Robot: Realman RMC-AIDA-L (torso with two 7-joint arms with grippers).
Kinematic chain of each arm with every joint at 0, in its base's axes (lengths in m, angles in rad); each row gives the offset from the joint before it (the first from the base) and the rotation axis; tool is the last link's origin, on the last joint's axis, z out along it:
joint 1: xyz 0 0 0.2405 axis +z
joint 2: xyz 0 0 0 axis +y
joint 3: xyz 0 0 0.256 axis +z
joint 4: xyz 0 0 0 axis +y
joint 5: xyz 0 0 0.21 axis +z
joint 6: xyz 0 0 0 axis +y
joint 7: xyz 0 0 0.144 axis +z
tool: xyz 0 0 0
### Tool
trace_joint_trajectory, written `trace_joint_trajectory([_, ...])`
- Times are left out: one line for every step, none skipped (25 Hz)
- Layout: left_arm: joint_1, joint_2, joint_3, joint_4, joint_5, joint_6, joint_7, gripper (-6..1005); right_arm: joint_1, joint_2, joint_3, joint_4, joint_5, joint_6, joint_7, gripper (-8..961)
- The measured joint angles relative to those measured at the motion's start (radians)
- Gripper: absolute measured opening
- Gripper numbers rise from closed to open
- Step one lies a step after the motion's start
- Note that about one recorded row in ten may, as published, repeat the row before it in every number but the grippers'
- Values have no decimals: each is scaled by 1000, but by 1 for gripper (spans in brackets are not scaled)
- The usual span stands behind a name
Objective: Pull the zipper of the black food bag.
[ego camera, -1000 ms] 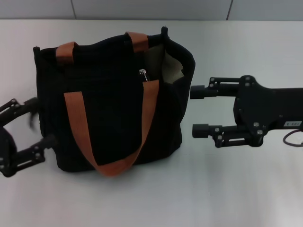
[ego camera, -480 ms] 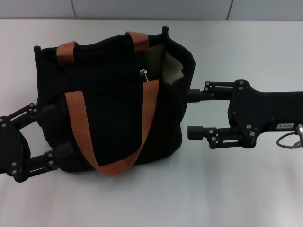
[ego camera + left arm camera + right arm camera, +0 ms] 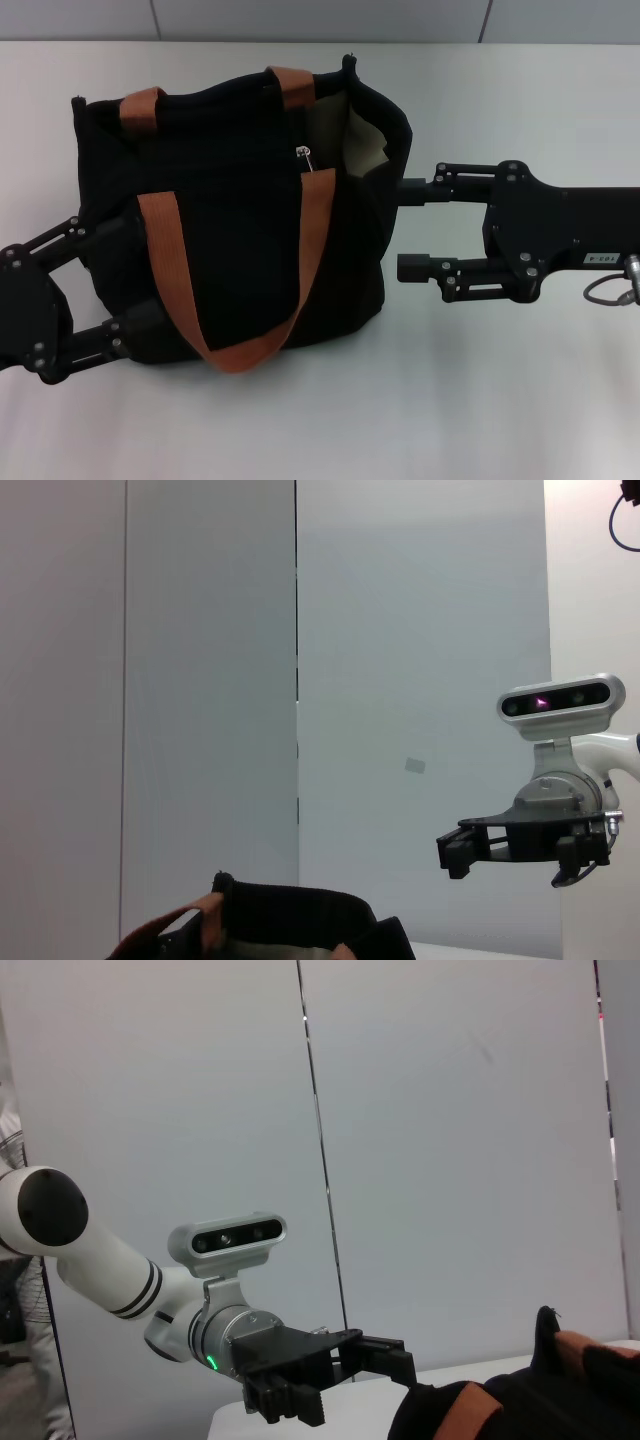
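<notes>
The black food bag [image 3: 240, 230] stands upright mid-table with orange-brown handles [image 3: 165, 260] and pale lining at its open right end. The zipper [image 3: 303, 153], a small silver pull, sits near the top of the front face. My left gripper [image 3: 135, 273] is open, its fingers lying over the bag's lower left end. My right gripper [image 3: 404, 228] is open beside the bag's right side, about level with its middle. The bag's top [image 3: 290, 925] and the right gripper [image 3: 455, 852] show in the left wrist view. The left gripper [image 3: 385, 1352] and the bag [image 3: 520, 1405] show in the right wrist view.
The bag stands on a white table [image 3: 480, 400]. A grey panelled wall [image 3: 320, 18] runs along the table's far edge.
My left gripper has moved right, from beside the bag to over its lower left end. My right gripper has shifted slightly nearer the bag's right side. The bag has not moved.
</notes>
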Motion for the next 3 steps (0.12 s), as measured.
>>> trace_joint_trajectory([0,-1,0,0,-1,0,4,810,0,0,0,0,0,2,0,730])
trace_joint_trajectory([0,-3,0,0,-3,0,10,810,0,0,0,1,1,5,0,730])
trace_joint_trajectory([1,-4,0,0,-8,0,16,810,0,0,0,2,1,7,0,730])
